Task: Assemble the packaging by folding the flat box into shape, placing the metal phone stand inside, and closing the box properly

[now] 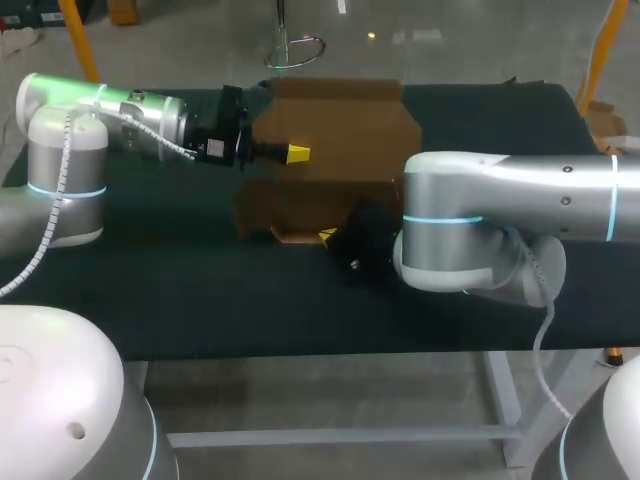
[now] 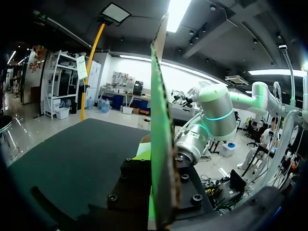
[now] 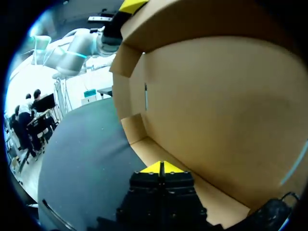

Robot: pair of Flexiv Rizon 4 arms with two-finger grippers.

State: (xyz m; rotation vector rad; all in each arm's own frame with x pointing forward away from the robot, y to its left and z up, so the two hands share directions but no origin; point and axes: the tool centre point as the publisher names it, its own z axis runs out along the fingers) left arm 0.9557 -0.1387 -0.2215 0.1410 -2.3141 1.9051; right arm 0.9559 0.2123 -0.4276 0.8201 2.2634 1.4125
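Dark table (image 1: 200, 290); left hand (image 1: 297, 153) closed on box (image 1: 345, 120)

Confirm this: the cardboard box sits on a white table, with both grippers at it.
Wrong colour: the head view shows a dark table, nearly black. The cardboard box does sit on it, with the left gripper and right gripper at it.

Open table (image 1: 200, 300) on the box's (image 1: 340, 130) near side (right arm (image 1: 520, 190) alongside)
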